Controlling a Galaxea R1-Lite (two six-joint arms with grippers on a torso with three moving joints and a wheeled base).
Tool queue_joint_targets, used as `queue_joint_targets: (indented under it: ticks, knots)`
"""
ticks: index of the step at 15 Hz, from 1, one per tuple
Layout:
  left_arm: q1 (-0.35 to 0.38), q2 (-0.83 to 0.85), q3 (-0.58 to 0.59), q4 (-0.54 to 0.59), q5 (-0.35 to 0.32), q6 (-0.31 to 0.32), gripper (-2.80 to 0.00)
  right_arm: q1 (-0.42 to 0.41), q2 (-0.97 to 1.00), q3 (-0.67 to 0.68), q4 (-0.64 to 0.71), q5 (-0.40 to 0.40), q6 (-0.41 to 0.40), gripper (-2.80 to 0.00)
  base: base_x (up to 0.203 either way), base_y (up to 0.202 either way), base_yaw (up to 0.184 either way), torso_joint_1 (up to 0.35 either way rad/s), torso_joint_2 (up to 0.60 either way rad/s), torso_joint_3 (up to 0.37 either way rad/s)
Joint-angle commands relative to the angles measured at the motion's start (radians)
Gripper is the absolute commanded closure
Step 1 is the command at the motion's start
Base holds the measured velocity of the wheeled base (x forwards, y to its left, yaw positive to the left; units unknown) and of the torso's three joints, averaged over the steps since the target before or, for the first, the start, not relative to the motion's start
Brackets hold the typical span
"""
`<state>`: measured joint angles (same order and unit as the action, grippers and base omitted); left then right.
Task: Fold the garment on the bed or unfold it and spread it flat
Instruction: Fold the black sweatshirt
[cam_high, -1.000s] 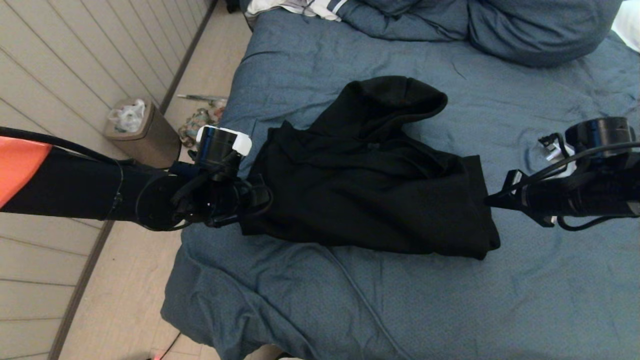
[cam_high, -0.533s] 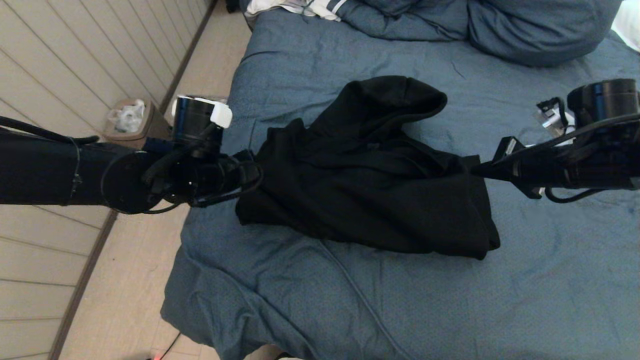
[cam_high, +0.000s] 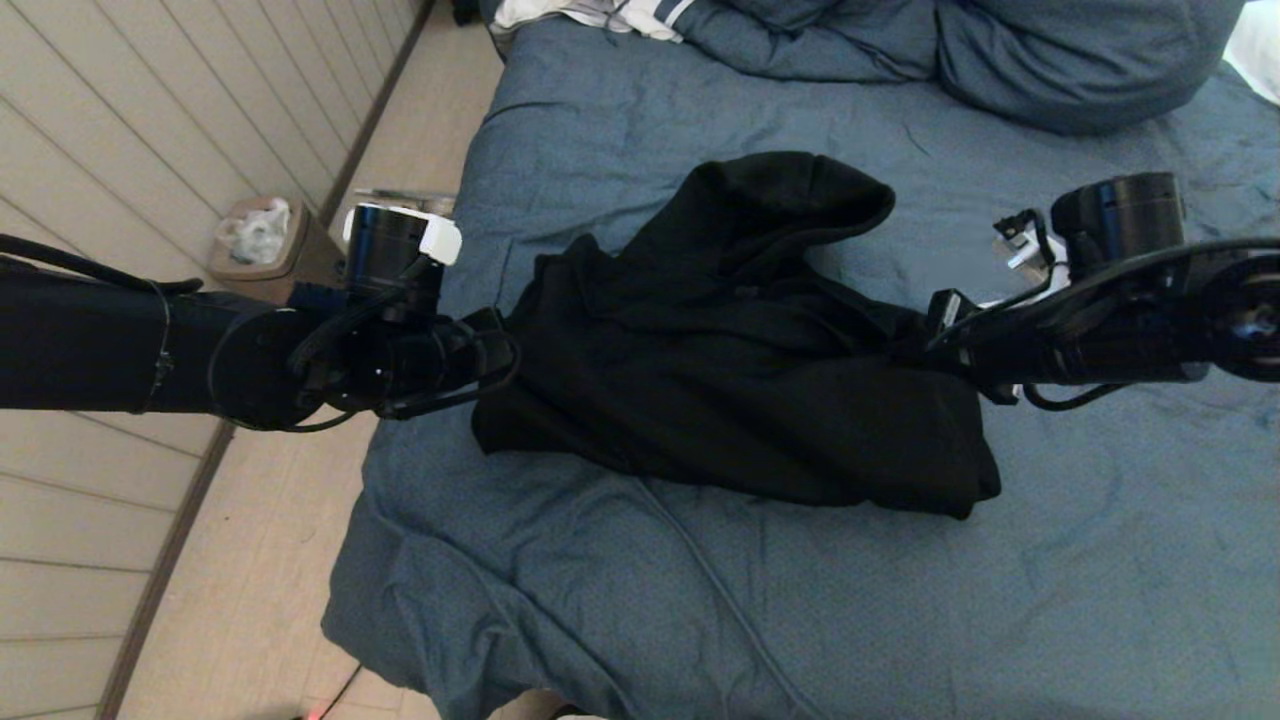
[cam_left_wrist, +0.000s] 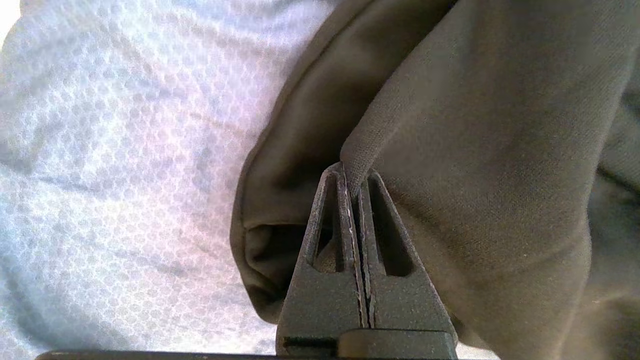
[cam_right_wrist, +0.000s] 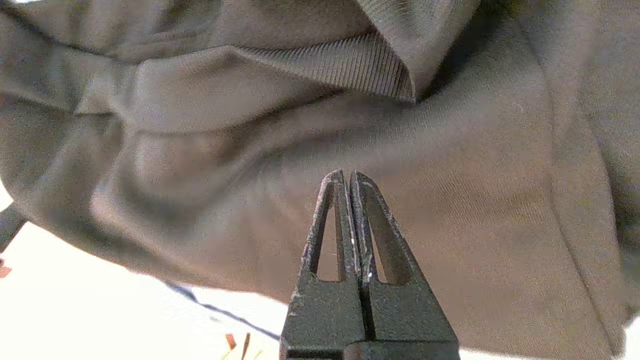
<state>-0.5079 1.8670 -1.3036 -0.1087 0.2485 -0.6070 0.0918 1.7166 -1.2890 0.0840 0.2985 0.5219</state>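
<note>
The black hooded garment lies bunched across the middle of the blue bed, hood toward the pillows. At the garment's left edge, near the bed's side, my left gripper is shut on a fold of fabric. The left wrist view shows that fold pinched between the left gripper's tips. My right gripper is at the garment's right edge, fingers shut. In the right wrist view the right gripper has nothing visible between its tips, and the garment with a ribbed cuff fills the view beyond.
Blue pillows and a white striped cloth lie at the head of the bed. A waste bin stands on the floor by the panelled wall, left of the bed's edge. Bare duvet stretches in front of the garment.
The left gripper has risen toward the head of the bed, drawing the garment's left edge with it. The right arm has swung leftward, its tips now over the garment's right edge.
</note>
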Motion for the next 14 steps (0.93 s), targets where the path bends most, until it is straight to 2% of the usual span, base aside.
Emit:
queue_joint_targets:
  ticks: [1,5,7,9,10,11,14]
  knots:
    - [-0.002,0.012,0.001,0.0,0.0,-0.002,-2.8,0.019,0.059,-0.023,0.0,-0.007,0.003,0.0,0.0,0.0,0.0,0.0,0.0,0.0]
    - [0.006,-0.016,-0.013,-0.001,0.002,0.002,-2.8,0.035,0.078,-0.056,0.005,-0.01,0.004,0.0,0.0,0.0,0.0,0.0,0.0,0.0]
    - [0.046,-0.052,-0.031,-0.002,-0.001,0.026,-2.8,0.035,0.081,-0.058,0.003,-0.01,0.004,0.0,0.0,0.0,0.0,0.0,0.0,0.0]
    - [0.059,-0.069,-0.097,0.008,-0.004,0.046,-2.8,0.035,0.084,-0.071,0.004,-0.01,0.004,0.0,0.0,0.0,0.0,0.0,0.0,0.0]
    - [0.059,-0.07,-0.14,0.029,-0.006,0.07,0.0,0.035,0.086,-0.078,0.005,-0.01,0.004,0.0,0.0,0.0,0.0,0.0,0.0,0.0]
    - [0.05,-0.067,-0.187,0.058,-0.011,0.102,0.0,0.035,0.087,-0.087,0.005,-0.011,0.003,0.0,0.0,0.0,0.0,0.0,0.0,0.0]
    - [-0.019,0.03,-0.362,0.088,-0.027,0.128,0.0,0.037,0.105,-0.119,0.0,-0.012,-0.001,0.0,0.0,0.0,0.0,0.0,0.0,0.0]
